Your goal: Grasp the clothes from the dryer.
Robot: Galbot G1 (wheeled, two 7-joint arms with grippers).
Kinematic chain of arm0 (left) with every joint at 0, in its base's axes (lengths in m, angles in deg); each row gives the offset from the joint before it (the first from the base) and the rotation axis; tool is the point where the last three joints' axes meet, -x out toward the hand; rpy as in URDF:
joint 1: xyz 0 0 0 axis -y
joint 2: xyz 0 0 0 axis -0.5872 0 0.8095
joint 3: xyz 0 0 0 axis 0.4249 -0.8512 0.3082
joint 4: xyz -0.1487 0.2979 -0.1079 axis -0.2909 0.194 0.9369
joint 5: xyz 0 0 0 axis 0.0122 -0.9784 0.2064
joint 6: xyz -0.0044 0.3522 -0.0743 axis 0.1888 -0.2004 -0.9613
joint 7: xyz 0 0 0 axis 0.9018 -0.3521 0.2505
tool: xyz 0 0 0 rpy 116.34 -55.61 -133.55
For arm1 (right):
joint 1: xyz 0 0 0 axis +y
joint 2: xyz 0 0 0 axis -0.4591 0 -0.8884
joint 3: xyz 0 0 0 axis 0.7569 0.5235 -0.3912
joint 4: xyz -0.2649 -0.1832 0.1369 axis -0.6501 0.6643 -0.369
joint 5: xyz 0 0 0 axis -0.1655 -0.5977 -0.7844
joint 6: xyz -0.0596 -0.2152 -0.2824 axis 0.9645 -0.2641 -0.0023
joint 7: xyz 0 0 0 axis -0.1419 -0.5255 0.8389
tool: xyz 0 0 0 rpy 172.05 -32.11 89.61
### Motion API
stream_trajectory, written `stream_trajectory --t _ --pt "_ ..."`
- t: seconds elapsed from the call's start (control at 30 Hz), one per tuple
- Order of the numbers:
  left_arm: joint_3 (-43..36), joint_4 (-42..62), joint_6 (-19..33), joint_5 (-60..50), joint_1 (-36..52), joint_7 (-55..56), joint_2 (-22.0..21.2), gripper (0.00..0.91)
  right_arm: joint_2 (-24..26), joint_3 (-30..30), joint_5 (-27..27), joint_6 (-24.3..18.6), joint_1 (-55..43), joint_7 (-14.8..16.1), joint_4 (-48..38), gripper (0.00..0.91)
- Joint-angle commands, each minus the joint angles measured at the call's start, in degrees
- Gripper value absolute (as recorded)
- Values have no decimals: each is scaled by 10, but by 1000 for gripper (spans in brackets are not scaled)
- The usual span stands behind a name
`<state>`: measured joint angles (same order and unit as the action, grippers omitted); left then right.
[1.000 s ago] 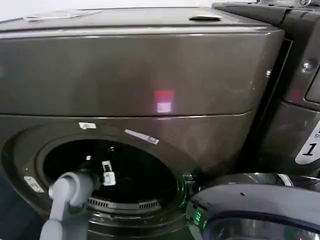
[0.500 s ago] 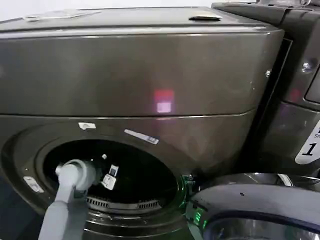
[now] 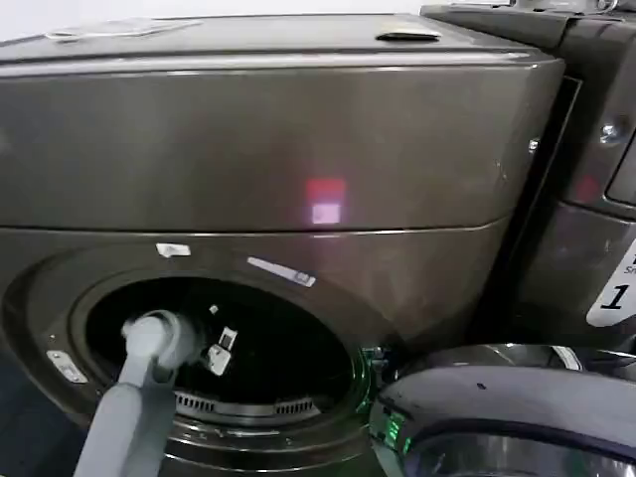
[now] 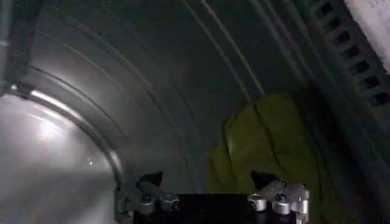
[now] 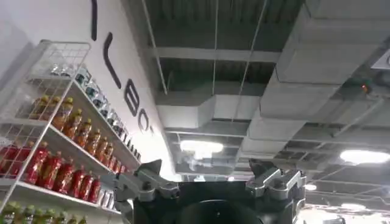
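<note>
- The clothes (image 4: pixel 268 143) lie inside the dryer (image 3: pixel 268 139), a crumpled yellow-green piece slumped low against the curved drum wall (image 4: pixel 134 91), just beside the perforated panel (image 4: pixel 347 49).
- It looks soft, limp and very light; I'd expect it to fold and drape once lifted, with nothing fragile about it. The smooth metal under it may let it slide away if merely nudged.
- The best hold, to my eye, is a raised fold near the middle of the heap, where a pinch would gather several layers rather than a thin edge.
- The left gripper (image 4: pixel 210 185) is reached through the round mouth of the drum (image 3: pixel 214 343), its fingers spread apart and empty, the cloth just ahead of them and not yet touched.
- The right gripper (image 5: pixel 210 179) is parked away from the machine, pointing at the ceiling, fingers likewise spread with nothing between them.
- Readable marks: a white sticker with a "1" (image 3: pixel 616 293) at the right edge of the head view, a pink light (image 3: pixel 325 199) on the front panel, and large dark letters (image 5: pixel 125 85) on the wall by shelves of bottles (image 5: pixel 67 146), too partial to read.
</note>
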<state>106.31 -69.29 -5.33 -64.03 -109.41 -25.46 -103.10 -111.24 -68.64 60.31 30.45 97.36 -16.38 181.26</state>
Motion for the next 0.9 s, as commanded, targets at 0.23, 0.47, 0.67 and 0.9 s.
stream_trajectory --t 0.23,0.47,0.67,0.9 --pt "-16 69 -14 0 12 -1 -3 907 -1 5 -5 -1 -4 0 -1 907" --pt "-23 107 -14 3 22 -1 -11 114 -1 5 -5 -1 -4 0 -1 907" --pt "-23 131 -17 5 26 -1 -11 0 0 4 -5 -1 -3 0 -1 907" --pt "-24 147 -38 7 29 0 -13 0 -1 4 -5 -1 -3 0 -2 907"
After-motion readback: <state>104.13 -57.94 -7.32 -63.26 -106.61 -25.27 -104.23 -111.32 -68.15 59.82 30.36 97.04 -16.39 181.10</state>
